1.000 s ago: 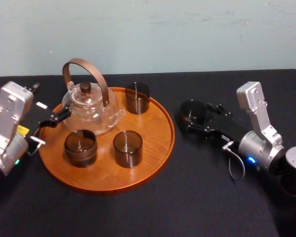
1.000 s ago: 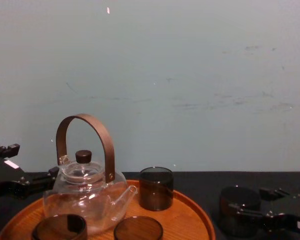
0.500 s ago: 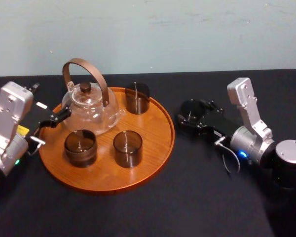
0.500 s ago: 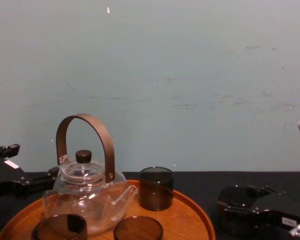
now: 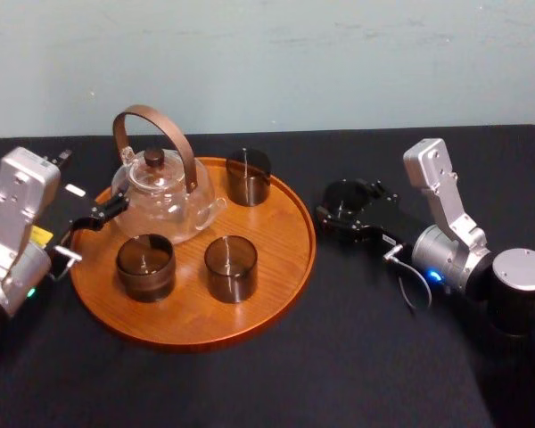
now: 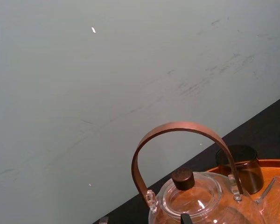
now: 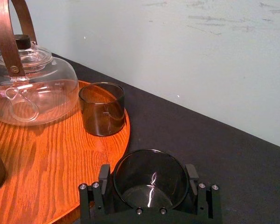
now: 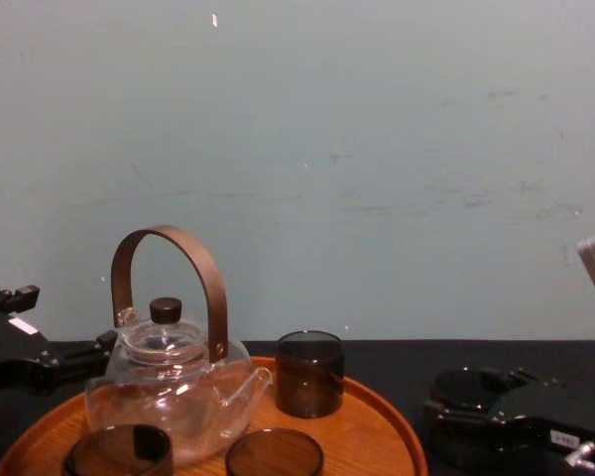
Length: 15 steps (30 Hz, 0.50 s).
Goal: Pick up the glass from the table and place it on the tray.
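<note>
Wide black counter [image 5: 339,366]; wooden tray [image 5: 310,234] left of centre, crowded. Right of centre, near its rim, smoked glass [image 5: 346,194] between right claw's open jaws. Left claw [image 5: 102,212] parked far left. Risk: carried low, glass clips rim or back tumbler [image 5: 248,176].

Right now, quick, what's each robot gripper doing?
Left gripper: parked by the teapot at the tray's left edge; open.
Right gripper: jaws open around the glass, just right of the tray.
</note>
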Each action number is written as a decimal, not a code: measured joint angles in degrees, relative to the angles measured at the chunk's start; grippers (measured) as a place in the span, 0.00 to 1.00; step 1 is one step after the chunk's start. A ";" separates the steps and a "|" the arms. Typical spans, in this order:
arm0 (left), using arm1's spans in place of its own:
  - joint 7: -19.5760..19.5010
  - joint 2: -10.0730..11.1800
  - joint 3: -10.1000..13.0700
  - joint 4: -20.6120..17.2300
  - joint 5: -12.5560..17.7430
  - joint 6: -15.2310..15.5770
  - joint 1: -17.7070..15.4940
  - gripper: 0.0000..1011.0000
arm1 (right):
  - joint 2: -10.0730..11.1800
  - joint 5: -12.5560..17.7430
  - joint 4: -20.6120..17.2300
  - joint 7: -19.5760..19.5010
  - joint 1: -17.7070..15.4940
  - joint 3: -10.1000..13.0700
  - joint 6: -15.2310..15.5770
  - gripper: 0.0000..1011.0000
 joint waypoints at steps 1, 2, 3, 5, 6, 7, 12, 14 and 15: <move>0.00 0.00 0.00 0.00 0.00 0.00 0.00 0.99 | 0.00 0.00 -0.01 0.00 -0.01 0.01 0.00 0.99; 0.00 0.00 0.00 0.00 0.00 0.00 0.00 0.99 | 0.01 0.01 -0.03 0.00 -0.03 0.02 0.00 0.99; 0.00 0.00 0.00 0.00 0.00 0.00 0.00 0.99 | 0.01 0.02 -0.05 0.00 -0.04 0.03 0.00 0.99; 0.00 0.00 0.00 0.00 0.00 0.00 0.00 0.99 | 0.02 0.04 -0.08 0.00 -0.07 0.05 0.00 0.97; 0.00 0.00 0.00 0.00 0.00 0.00 0.00 0.99 | 0.03 0.05 -0.09 0.00 -0.08 0.06 0.00 0.96; 0.00 0.00 0.00 0.00 0.00 0.00 0.00 0.99 | 0.03 0.06 -0.10 0.00 -0.09 0.06 0.00 0.95; 0.00 0.00 0.00 0.00 0.00 0.00 0.00 0.99 | 0.04 0.11 -0.16 -0.02 -0.13 0.09 0.00 0.90; 0.00 0.00 0.00 0.00 0.00 0.00 0.00 0.99 | 0.06 0.12 -0.17 -0.02 -0.14 0.11 0.00 0.90; 0.00 0.00 0.00 0.00 0.00 0.00 0.00 0.99 | 0.06 0.12 -0.17 -0.02 -0.14 0.11 0.00 0.90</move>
